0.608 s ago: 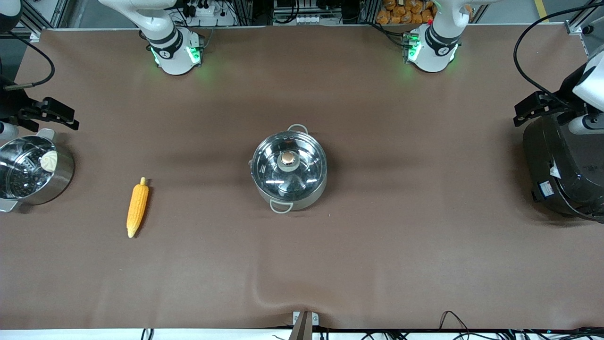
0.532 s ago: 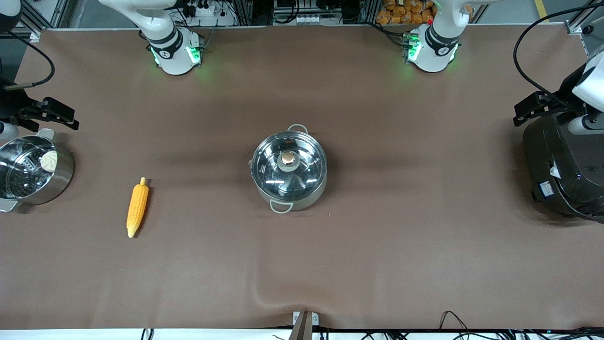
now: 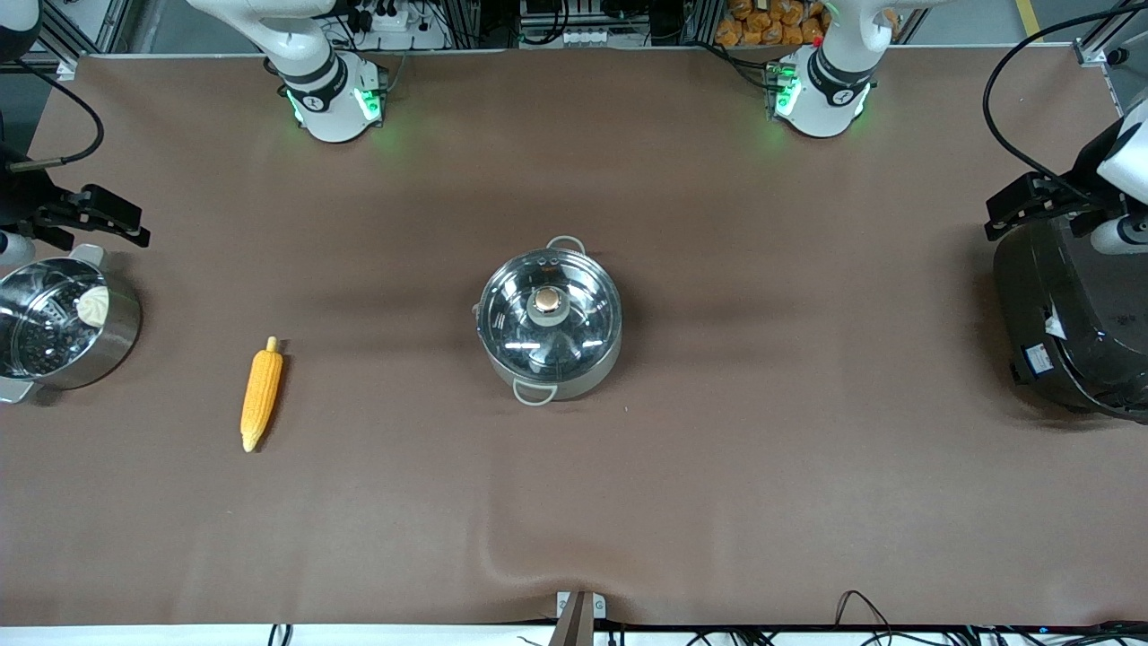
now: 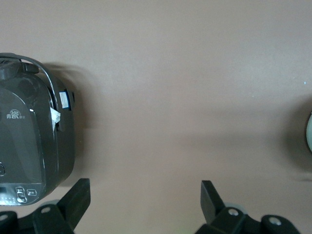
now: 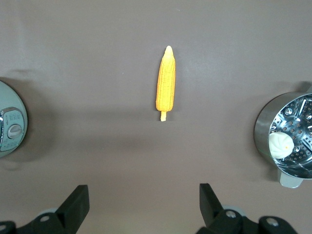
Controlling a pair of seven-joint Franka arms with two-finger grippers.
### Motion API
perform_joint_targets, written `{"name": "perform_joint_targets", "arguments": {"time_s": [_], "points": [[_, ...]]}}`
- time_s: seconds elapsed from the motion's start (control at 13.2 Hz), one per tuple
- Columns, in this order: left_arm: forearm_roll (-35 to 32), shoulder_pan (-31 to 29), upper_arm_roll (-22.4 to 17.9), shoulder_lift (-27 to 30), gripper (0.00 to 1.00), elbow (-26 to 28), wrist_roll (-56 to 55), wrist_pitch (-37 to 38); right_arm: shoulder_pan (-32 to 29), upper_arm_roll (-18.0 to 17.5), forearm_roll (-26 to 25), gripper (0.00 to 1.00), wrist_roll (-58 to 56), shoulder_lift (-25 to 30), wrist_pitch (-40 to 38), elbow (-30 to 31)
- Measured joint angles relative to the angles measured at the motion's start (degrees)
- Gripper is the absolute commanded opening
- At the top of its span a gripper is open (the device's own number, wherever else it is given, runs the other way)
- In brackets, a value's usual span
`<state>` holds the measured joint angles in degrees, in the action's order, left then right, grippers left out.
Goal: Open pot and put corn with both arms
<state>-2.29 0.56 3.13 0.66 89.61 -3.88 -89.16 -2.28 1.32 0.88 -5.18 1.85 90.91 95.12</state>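
Nothing was grasped yet. The pot [image 3: 550, 327] sat mid-table [image 3: 717, 467] with its glass lid [image 3: 549, 319] seated and the brass knob [image 3: 546, 303] upright at centre. The corn [image 3: 260, 394] lay flat on the table toward the right arm's end, well apart from the pot and a little nearer the front camera, stalk end pointing toward the robot bases.

The left pincer [image 3: 1022, 205] hung at the left arm's end, over the edge of the rice cooker [image 3: 1072, 327], fingers [image 4: 75, 200] spread wide and empty. The right pincer [image 3: 94, 215] hung at the right arm's end, by the steamer pot [image 3: 58, 323], fingers [image 5: 78, 202] likewise spread and empty.

Step in hand, as I judged it: the approach. For lid removal, the left pincer should probably centre over the knob, come straight down, pinch below its flare, then lift vertically so the glass doesn't scrape the rim. The right should line up across the corn's thick middle, fingers perpendicular to the cob; it may roll.

Counts: two arms, two pincers, one pot, one lid, one knob, one corn, one steamer pot with one white bun [image 5: 282, 143], one rice cooker.
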Motion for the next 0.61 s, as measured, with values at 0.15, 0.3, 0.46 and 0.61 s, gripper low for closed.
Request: {"name": "perform_joint_targets", "arguments": {"time_s": [0.15,0.3,0.46,0.61], "points": [[0.13,0.61,1.2,-0.79,1.0,-0.87,-0.82,0.0,0.16,-0.15,-1.04,1.0,-0.08,0.0,0.06,0.01],[1.84,2.24,3.26,-3.04,1.0,-2.83,-5.78,-0.01,1.34,-0.45,-5.17,1.0,-0.01,-0.21,0.46,0.08],[4.15,4.77,4.61,-5.8,1.0,-4.81,-14.35,-0.2,1.8,-0.53,-5.84,1.0,0.09,-1.14,0.84,0.07],[4.39,8.54,5.05,-9.0,1.0,-7.69,-20.88,-0.29,1.74,-0.3,-5.99,1.0,0.09,-2.73,1.11,0.0]]}}
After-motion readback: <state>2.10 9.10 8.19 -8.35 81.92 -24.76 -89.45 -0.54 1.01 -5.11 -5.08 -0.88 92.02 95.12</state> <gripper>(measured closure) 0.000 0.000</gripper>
